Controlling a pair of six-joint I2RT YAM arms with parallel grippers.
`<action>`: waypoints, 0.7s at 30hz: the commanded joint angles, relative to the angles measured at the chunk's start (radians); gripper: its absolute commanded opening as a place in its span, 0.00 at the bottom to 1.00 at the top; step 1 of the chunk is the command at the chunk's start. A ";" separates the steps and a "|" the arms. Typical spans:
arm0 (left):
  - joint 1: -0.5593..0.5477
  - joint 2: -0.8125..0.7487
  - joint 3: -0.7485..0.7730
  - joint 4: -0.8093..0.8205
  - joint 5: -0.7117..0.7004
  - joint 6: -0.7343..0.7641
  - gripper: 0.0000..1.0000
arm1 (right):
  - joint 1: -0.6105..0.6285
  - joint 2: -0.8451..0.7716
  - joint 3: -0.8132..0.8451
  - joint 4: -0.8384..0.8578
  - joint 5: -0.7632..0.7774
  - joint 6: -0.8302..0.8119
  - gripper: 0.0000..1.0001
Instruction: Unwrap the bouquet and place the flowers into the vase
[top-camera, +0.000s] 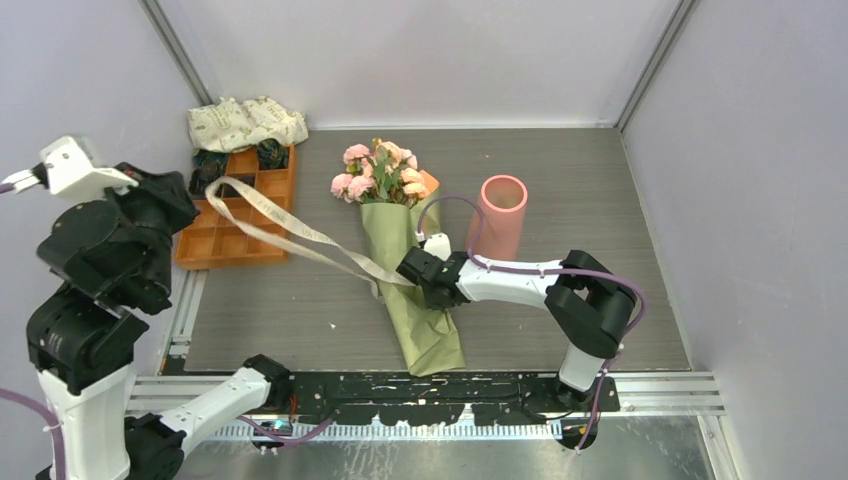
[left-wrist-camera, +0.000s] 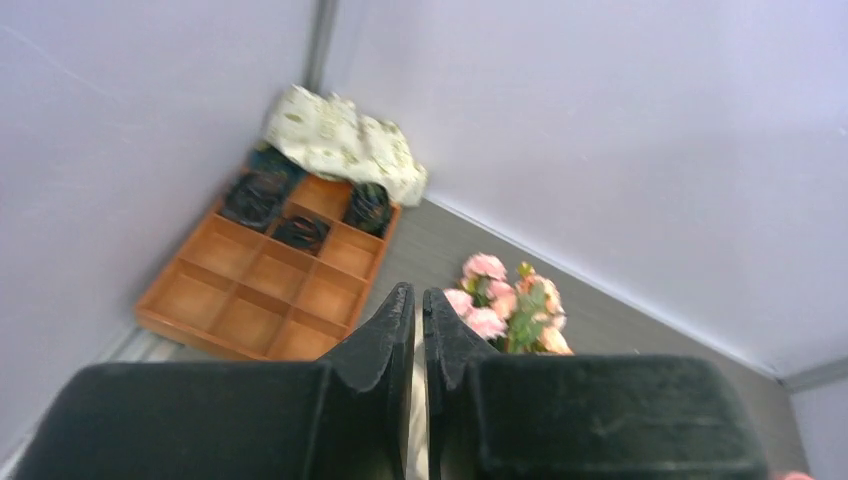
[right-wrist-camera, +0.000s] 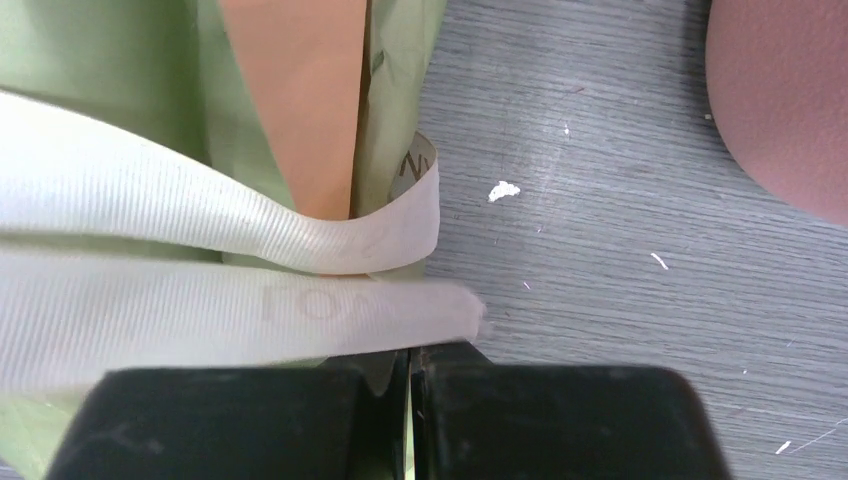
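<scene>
We are viewing the right gripper (right-wrist-camera: 410, 352) closed, pinching creased olive paper of the bouquet (top-camera: 398, 235). The left gripper (left-wrist-camera: 420, 296) is standing barely parted, its hold unclear. The ribbed cream ribbon (right-wrist-camera: 200, 310) is showing faint, unreadable lettering. The bouquet is lying beside the matte pink cylindrical vase (top-camera: 502, 212).

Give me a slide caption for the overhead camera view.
Bouquet lying flat, cream ribbon trailing left over the tray; right gripper, jaws shut, at its wrap; vase upright alongside.
</scene>
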 joint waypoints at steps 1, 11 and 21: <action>0.006 -0.010 0.063 -0.003 -0.172 0.082 0.09 | -0.002 0.007 0.032 0.014 0.007 0.019 0.01; 0.006 -0.034 0.119 0.025 -0.215 0.173 0.13 | -0.003 0.028 0.075 0.003 -0.014 0.001 0.01; 0.006 -0.063 -0.492 0.168 0.404 -0.095 0.19 | 0.005 -0.115 0.113 -0.038 0.008 -0.021 0.51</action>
